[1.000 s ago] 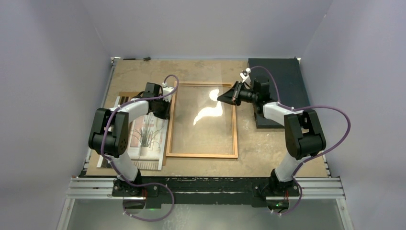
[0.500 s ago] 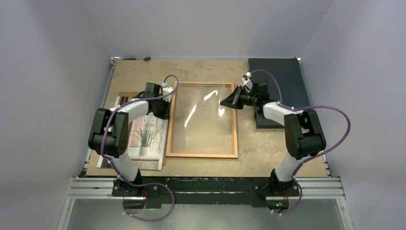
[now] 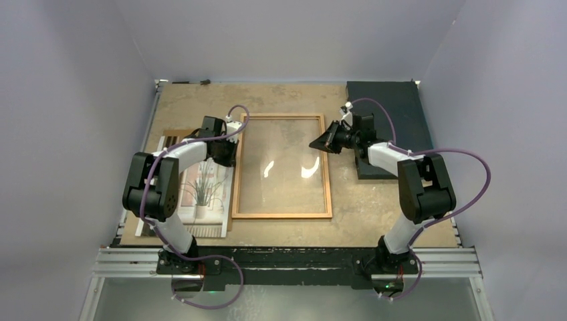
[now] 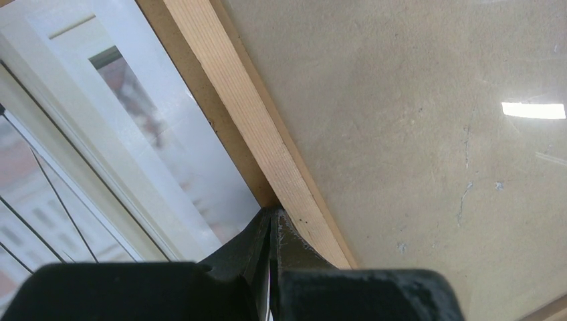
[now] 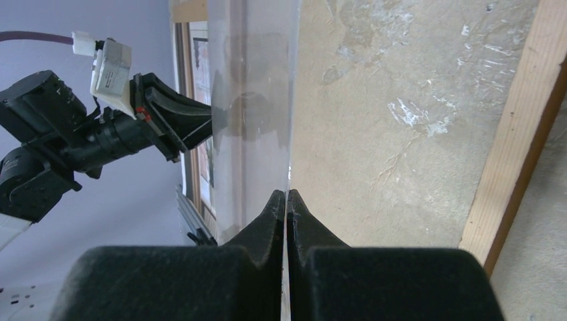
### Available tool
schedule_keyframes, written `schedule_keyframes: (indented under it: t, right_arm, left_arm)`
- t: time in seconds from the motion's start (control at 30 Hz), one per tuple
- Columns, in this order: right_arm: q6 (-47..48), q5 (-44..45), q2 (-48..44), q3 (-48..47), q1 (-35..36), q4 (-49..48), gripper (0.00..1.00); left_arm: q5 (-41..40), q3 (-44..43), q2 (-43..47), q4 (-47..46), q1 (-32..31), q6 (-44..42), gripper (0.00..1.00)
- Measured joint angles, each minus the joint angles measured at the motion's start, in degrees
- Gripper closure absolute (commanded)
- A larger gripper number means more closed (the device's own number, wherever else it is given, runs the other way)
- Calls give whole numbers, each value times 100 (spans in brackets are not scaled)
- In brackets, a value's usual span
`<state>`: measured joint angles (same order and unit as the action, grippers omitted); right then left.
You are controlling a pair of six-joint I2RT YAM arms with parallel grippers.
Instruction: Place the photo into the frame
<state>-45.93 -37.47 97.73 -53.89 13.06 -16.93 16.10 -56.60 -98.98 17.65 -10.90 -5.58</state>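
While our right gripper (image 5: 287, 194) pinches the tilted glass pane (image 5: 254, 100) by its edge, our left gripper (image 4: 273, 212), clenched, touches the left rail of the frame (image 4: 247, 114); the photo (image 3: 204, 200) lies just left of it.

Worn brown table (image 3: 361, 207), frame (image 3: 281, 215), photo (image 3: 200, 194), black slab (image 3: 401, 107)

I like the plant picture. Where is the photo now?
In the top view, the photo lies flat on the left of the table, beside the frame, partly hidden under the left arm.
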Motion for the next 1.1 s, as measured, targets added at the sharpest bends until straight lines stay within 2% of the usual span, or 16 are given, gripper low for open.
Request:
schedule_keyframes:
  t: [0.53,0.87,1.1]
  right_arm:
    - [44,149,-2,0,0,57,100]
    - [380,531,13,-195,22,632,100]
    - [282,442,15,-302,37,682,100]
  left_arm:
    - [-2,11,2,-17,0,2,100]
    - [35,11,4,-13,-9,2,100]
    - [46,11,4,-13,-4,2,100]
